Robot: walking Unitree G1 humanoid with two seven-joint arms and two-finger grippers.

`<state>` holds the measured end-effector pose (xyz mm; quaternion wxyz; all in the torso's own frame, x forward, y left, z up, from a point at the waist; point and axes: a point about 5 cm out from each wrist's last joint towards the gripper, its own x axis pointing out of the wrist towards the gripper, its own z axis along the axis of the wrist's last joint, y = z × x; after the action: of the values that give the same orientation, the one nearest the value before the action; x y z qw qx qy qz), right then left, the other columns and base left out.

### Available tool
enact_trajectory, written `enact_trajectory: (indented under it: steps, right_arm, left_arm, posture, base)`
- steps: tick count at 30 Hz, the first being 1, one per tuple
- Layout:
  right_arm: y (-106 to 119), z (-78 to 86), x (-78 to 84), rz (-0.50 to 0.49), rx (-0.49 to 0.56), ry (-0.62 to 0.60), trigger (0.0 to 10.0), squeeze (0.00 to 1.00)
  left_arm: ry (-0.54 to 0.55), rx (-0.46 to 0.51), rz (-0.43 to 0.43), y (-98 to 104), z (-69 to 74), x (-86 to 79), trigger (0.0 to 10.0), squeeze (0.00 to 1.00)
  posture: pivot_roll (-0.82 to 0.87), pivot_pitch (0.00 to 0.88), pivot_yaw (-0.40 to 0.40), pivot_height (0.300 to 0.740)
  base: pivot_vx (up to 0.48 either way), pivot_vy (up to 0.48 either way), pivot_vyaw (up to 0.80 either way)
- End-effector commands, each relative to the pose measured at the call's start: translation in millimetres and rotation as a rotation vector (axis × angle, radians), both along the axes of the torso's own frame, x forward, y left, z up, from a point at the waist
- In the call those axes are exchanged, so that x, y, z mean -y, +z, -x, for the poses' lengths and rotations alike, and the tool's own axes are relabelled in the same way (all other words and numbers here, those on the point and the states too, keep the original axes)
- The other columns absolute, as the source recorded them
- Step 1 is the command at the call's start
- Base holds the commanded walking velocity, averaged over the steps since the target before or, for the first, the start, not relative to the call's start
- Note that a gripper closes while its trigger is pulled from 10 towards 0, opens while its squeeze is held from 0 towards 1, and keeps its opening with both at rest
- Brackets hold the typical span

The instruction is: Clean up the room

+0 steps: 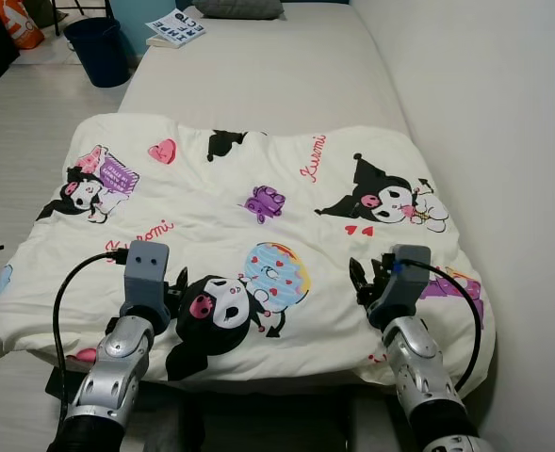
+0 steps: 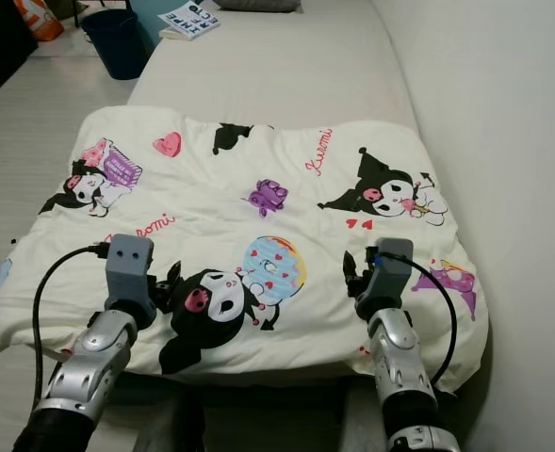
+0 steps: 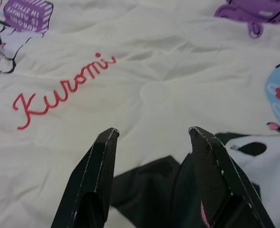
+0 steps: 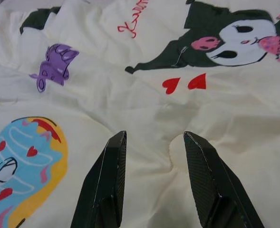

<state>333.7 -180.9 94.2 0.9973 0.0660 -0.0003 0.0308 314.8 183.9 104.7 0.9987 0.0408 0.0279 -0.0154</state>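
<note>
A cream quilt (image 1: pixel 258 169) printed with cartoon characters lies spread over the near half of a beige bed (image 1: pixel 277 75). My left gripper (image 1: pixel 178 281) hovers low over the quilt's near left part, open, beside a black cartoon figure (image 1: pixel 216 311). My right gripper (image 1: pixel 364 278) hangs over the near right part, also open. In the left wrist view the black fingers (image 3: pixel 101 156) stand apart above the fabric near red lettering (image 3: pixel 59 90). The right wrist view has the fingers (image 4: pixel 112 166) spread over a shallow fold (image 4: pixel 173 156) in the quilt.
A white wall (image 1: pixel 503 113) runs along the bed's right side. At the bed's far end lie a grey pillow (image 1: pixel 239 8) and a magazine (image 1: pixel 176 28). A dark blue bin (image 1: pixel 98 49) and an orange bag (image 1: pixel 18 21) stand on the pale floor at the left.
</note>
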Motion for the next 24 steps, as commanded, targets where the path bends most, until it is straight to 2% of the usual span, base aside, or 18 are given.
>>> enact_trajectory:
  steps: [1, 15, 24]
  right_arm:
    - [-3.0, 2.8, -1.0, -0.006, -0.007, -0.004, 10.0, 0.00]
    - [-3.9, 2.2, -1.8, -0.001, -0.006, -0.022, 10.0, 0.00]
    - [-4.3, 2.0, -2.0, 0.000, -0.009, -0.018, 10.0, 0.00]
  left_arm:
    - [0.010, -0.031, -0.015, -6.2, 4.6, -3.9, 10.0, 0.00]
    - [-0.038, -0.039, -0.013, -13.9, 3.8, 5.3, 10.0, 0.00]
    - [-0.067, -0.034, -0.010, -12.9, 3.9, 8.9, 10.0, 0.00]
  posture:
    - [0.04, 0.152, 0.007, 0.589]
    - [0.03, 0.147, 0.013, 0.624]
    - [0.04, 0.144, 0.016, 0.624]
  base:
    - [0.000, 0.000, 0.00]
    - [0.000, 0.000, 0.00]
    - [0.000, 0.000, 0.00]
